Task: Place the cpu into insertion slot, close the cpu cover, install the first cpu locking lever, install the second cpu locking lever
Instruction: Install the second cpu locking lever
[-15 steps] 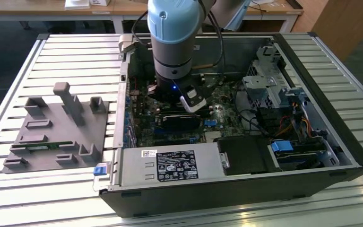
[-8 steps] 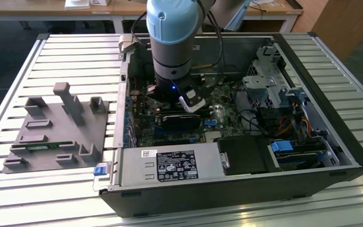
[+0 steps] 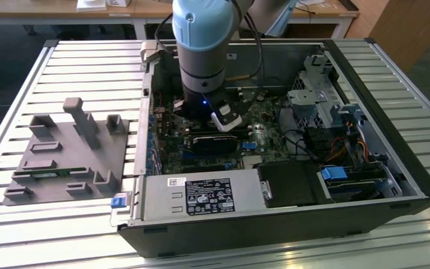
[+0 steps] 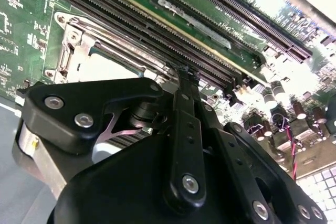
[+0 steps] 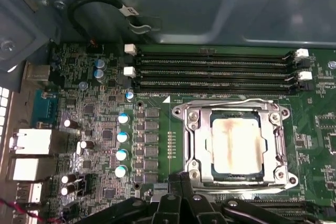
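Inside the case [image 3: 394,168], low over the board [image 5: 94,129], you had the gripper [image 5: 181,179] at the near edge of the socket. Its fingers [image 4: 186,85] were pressed together, holding nothing you could see. The cpu [image 5: 236,145] sat flat in the slot [image 5: 202,145], with the cover [image 5: 233,107] shut down around it, its cut-out framing the chip. From the claw, the chip lay ahead and to the right, just beyond the fingertips. The memory slots [image 5: 210,69] ran crosswise past it.
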Controlling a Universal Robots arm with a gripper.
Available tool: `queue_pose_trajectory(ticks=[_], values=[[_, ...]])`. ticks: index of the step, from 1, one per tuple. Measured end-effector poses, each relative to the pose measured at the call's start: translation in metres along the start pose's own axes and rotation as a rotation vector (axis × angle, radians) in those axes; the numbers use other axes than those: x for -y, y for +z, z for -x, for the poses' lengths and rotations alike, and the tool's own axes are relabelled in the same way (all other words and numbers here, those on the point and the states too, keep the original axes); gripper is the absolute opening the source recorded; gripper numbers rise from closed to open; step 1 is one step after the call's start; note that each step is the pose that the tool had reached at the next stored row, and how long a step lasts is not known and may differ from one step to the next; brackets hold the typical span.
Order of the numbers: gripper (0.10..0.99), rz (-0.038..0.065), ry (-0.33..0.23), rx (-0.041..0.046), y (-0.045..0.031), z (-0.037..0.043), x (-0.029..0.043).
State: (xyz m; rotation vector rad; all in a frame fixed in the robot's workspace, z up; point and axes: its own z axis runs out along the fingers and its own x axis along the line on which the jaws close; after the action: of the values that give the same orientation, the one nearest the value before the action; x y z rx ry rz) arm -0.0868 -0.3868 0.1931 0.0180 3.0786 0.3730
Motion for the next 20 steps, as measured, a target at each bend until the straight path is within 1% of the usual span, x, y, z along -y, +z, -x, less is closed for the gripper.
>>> queue_pose_trajectory(ticks=[4, 11, 13, 18, 20], values=[[0.106, 0.0, 0.0, -0.0001, 0.001, -0.0002, -0.0022], [0.106, 0.001, 0.0, 0.0, 0.0005, -0.0006, -0.0029], [0.106, 0.001, 0.0, 0.0001, -0.0018, -0.0007, -0.0035], [0.106, 0.001, 0.0, 0.0, -0.0117, -0.0004, -0.0061], [0.106, 0.001, 0.0, 0.0, -0.0142, -0.0003, -0.0068]])
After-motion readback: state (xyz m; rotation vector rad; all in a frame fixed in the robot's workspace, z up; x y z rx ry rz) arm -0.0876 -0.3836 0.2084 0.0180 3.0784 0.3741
